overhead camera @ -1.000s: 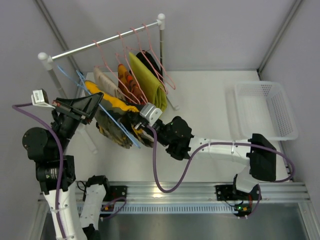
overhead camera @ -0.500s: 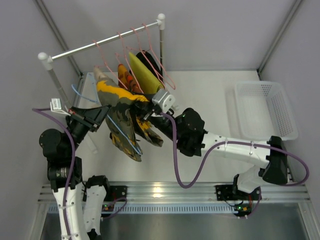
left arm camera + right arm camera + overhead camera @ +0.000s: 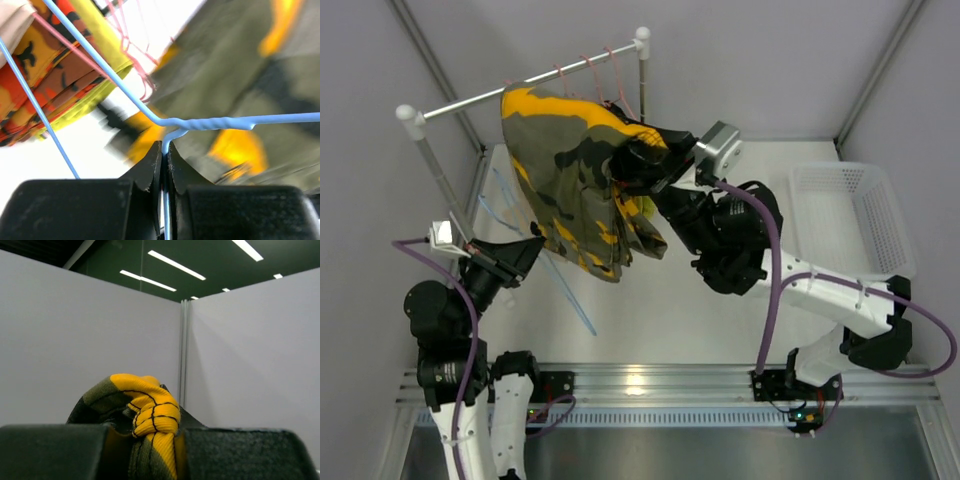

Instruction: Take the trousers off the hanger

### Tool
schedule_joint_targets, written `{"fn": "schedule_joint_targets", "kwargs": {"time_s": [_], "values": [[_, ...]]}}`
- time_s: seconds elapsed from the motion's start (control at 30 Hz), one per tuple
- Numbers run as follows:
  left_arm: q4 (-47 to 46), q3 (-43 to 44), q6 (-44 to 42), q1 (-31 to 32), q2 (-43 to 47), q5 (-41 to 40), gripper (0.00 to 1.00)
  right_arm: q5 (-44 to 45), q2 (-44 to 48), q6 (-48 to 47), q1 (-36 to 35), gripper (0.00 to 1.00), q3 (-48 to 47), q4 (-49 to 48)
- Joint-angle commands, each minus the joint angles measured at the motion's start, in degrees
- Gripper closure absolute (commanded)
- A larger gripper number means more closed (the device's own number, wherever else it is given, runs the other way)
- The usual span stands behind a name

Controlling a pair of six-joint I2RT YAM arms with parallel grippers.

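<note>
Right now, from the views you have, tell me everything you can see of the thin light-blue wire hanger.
The thin light-blue wire hanger looks like smooth, slender wire, with a twisted neck where its strands join. The left hand is shut on the wire just below that twist. Seen from above, its long straight sides slant away from the hand, low and well clear of the metal rail. The camouflage trousers hang close behind it. Whether any cloth touches the wire cannot be told.
</note>
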State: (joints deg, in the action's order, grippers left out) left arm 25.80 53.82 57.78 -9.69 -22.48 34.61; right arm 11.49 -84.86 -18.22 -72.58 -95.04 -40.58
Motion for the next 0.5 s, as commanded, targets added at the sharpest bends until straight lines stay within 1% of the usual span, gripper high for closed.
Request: {"fn": "schedule_joint_targets", "kwargs": {"time_s": [0.0,0.2,0.3,0.33,0.4,0.43,0.47], "values": [[3.5,-1.3,-4.5,0.0,1.6,-1.6,1.00,-2.1,4.8,-3.4,0.7,1.00,-6.6,-7.3],[6.4,-2.5,-7.6,0.0,3.7,-0.8,1.00,-0.6,6.7,-10.5,0.6,1.00,-9.7,-4.0],[8.4,-2.3,-8.8,0.0,4.5,-0.9,1.00,3.4,8.6,-16.4,0.7,1.00,-10.7,-1.4],[8.7,-2.2,-9.0,0.0,4.6,-1.0,1.00,6.5,9.1,-18.0,0.7,1.00,-10.9,-0.3],[9.0,-2.2,-9.2,0.0,4.6,-1.0,1.00,9.9,11.2,-23.8,0.7,1.00,-10.5,1.7],[8.9,-2.1,-9.1,0.0,4.6,-1.0,1.00,13.8,12.1,-26.1,0.7,1.00,-10.0,2.1],[8.8,-2.1,-8.7,0.0,4.5,-1.0,1.00,15.8,13.2,-29.7,0.9,1.00,-8.4,2.6]]}}
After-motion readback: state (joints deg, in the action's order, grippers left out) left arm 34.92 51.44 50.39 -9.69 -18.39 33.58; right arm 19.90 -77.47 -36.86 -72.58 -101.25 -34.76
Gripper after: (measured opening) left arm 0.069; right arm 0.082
